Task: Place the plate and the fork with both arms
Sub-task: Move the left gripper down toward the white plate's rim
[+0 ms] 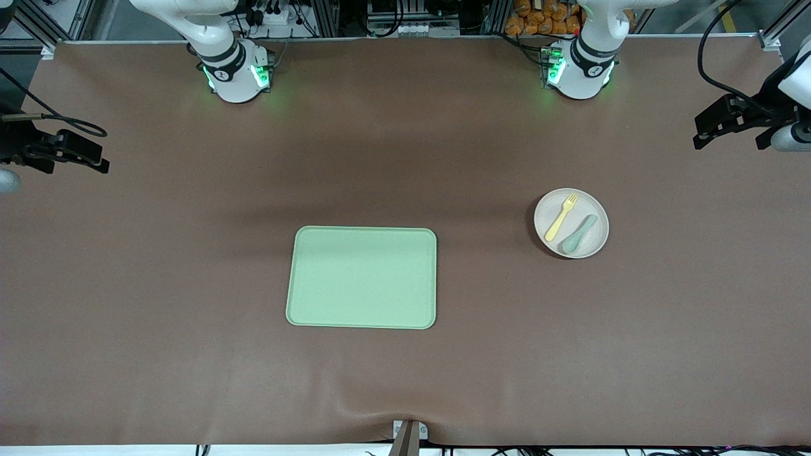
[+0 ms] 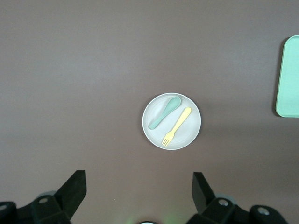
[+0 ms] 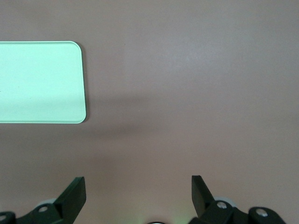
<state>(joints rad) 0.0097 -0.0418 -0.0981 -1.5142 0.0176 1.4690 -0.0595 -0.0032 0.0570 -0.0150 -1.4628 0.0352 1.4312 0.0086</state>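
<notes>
Nearest the front camera lies the green tray [image 1: 362, 277], bare, at mid-table. Farther from it, toward the left arm's end, the plate [image 1: 590, 215] carries the fork [image 1: 562, 216] beside a spoon [image 1: 579, 234], the fork's tines pointing toward the arm bases. Both grippers hang high, fingers apart and empty: the left gripper [image 2: 138, 193] over bare table with the plate in view, so that arm is likely nearer, the right gripper [image 3: 138, 193] beside the tray.

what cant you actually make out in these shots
- Left gripper: front view, the picture's edge cuts off most of that arm; the left wrist view shows only its open jaws.
- Right gripper: front view, the edge likewise crops it.
- Tray: left wrist view, cut by the edge; right wrist view too.
- Plate, fork, spoon: absent from the right wrist view.
</notes>
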